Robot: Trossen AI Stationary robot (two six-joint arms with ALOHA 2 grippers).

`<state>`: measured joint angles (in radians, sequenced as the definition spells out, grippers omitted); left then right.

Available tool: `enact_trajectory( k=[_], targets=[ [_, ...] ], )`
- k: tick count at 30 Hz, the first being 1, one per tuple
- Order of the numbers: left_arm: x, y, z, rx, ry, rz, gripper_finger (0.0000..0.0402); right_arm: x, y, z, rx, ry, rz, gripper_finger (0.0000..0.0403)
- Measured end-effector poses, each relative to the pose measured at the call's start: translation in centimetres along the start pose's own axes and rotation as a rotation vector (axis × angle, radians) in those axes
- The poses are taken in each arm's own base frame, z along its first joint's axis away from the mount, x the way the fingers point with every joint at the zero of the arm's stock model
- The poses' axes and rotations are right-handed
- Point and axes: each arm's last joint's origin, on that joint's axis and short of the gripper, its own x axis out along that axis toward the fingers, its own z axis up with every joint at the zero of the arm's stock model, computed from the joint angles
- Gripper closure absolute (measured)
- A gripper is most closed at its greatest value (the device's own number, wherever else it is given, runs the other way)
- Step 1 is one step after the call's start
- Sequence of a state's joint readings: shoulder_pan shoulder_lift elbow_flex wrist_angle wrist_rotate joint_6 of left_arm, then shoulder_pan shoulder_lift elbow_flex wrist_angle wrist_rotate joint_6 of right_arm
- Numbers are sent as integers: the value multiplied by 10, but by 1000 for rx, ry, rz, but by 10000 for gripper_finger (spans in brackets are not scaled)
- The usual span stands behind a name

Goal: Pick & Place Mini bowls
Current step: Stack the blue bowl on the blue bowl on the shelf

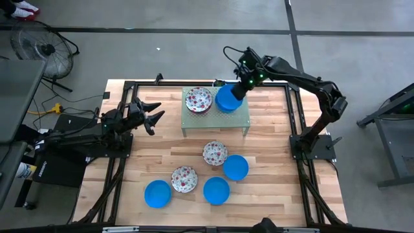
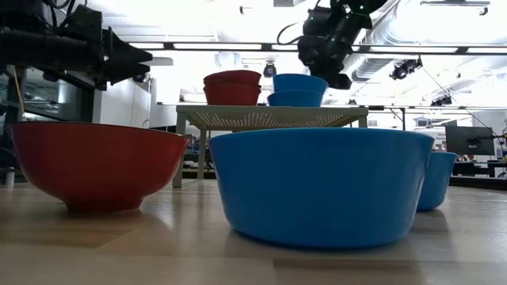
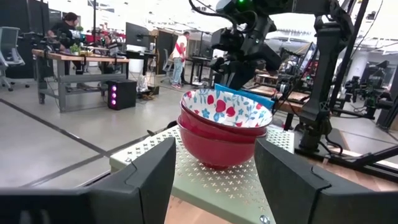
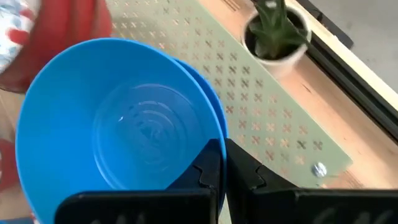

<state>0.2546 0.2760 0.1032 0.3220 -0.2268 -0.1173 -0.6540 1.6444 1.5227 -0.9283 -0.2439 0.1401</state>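
On the green perforated stand [image 1: 215, 120] sit a stack of floral mini bowls with red outsides [image 1: 198, 99] and two nested blue bowls [image 2: 296, 89]. My right gripper [image 1: 239, 89] reaches in from the table's far right and is shut on the upper blue bowl [image 4: 118, 130]. Loose on the table nearer the front lie two floral bowls [image 1: 215, 153] [image 1: 184, 178] and three blue ones [image 1: 235, 167] [image 1: 216, 190] [image 1: 157, 193]. My left gripper [image 1: 157, 118] waits open at the left, pointing at the stand with nothing between its fingers. My right gripper pinches the upper blue bowl's rim [image 4: 219, 146] on the side toward the table's far right, one finger [image 4: 205, 171] inside the bowl and one [image 4: 249, 171] outside. The fingers slant down from above. The bowl stands mouth up over the lower blue bowl [image 4: 213, 102]; whether it is lifted clear I cannot tell.
A small potted plant [image 4: 273, 31] stands by the stand's far edge. Black frame rails [image 1: 294, 116] run along the table's left and right sides. In the low view a red-sided bowl [image 2: 95, 166] and a blue bowl [image 2: 321, 186] fill the foreground.
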Motion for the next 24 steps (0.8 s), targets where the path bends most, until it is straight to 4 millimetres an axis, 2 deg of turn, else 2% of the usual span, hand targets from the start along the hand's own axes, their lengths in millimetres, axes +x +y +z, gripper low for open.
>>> enact_trajectory(
  k=[7,24],
  targets=[
    [0,0,-1,3,11,1,189,-1,-4,-10,-2,92,-83,403],
    [0,0,-1,3,11,1,189,-1,-1,-9,6,98,11,400]
  ],
)
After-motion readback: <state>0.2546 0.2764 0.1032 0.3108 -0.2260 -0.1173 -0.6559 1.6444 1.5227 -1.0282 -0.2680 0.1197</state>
